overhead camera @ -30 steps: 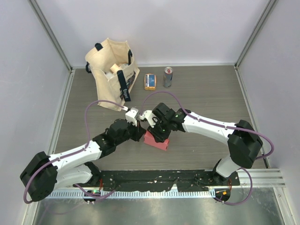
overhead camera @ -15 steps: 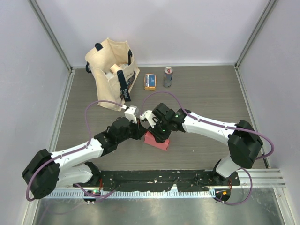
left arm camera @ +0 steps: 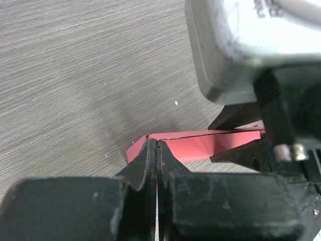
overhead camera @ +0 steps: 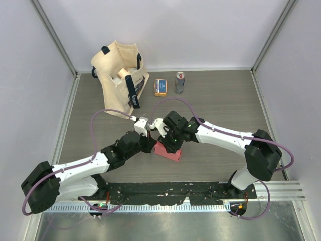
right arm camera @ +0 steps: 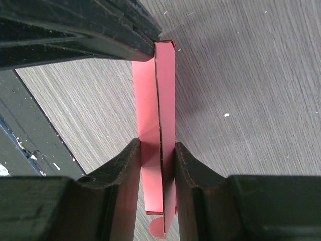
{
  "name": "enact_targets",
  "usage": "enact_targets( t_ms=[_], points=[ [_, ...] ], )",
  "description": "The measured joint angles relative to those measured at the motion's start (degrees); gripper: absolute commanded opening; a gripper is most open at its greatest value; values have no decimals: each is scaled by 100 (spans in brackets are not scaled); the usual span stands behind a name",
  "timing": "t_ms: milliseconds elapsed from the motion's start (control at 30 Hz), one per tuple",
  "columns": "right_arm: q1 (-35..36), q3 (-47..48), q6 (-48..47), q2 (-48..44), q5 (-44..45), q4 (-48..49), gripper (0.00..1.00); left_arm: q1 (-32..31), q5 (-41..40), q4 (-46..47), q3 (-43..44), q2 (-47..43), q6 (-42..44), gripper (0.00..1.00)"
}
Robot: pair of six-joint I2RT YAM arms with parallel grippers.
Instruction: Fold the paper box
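The paper box point(overhead camera: 169, 152) looks only partly folded, the left hand point(left arm camera: 157, 143) pinching its corner and the right hand point(right arm camera: 157, 150) clamping its sides.

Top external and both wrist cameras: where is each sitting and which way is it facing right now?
Top external: above, behind the bases, facing down at the table; left arm and right arm meet over the paper box.
Left wrist: on the left arm, facing down along the left gripper, shut on the paper box; the right arm's wrist fills upper right.
Right wrist: facing down along the right gripper, shut on the paper box; left gripper enters top left.
Shared: all three show the paper box.
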Motion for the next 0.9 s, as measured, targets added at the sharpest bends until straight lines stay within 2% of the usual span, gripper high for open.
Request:
enact_targets(
  t_ms=[67, 133, 233, 267, 367, 567, 667, 700, 733, 800, 833, 900],
  points=[
    [4, -17, 2, -9, 7, 22, 20, -50, -57, 7, -59, -44, 35, 0],
    [4, -24, 13, -13, 13, 33, 25, -101, -118, 44, -122, -70, 55, 0],
    [4, -46, 63, -31, 39, 68, 37, -149, -190, 92, -162, -70, 70, 0],
    [4, -66, 116, -44, 59, 98, 49, -157, -214, 98, -164, -68, 72, 0],
    [15, -144, 367, -92, 289, 280, 67, -177, -243, 109, -164, -55, 66, 0],
    [28, -343, 1388, -573, 826, 356, 80, -260, -289, 87, -162, -61, 70, 0],
    [28, -599, 2039, -1338, 1178, 297, 79, -293, -326, 26, -153, -94, 79, 0],
    [28, -636, 2291, -1602, 1342, 201, 74, -304, -339, -7, -151, -111, 83, 0],
    [28, -647, 2546, -1845, 1499, 105, 62, -313, -348, -48, -142, -129, 83, 0],
    [28, -686, 2946, -2223, 1720, -9, 48, -317, -354, -131, -107, -142, 83, 0],
    [28, -761, 3206, -2435, 1797, -76, 45, -319, -356, -173, -87, -144, 83, 0],
    [31, -1005, 3576, -2765, 1869, -118, 44, -328, -374, -262, -46, -146, 83, 0]
  ],
)
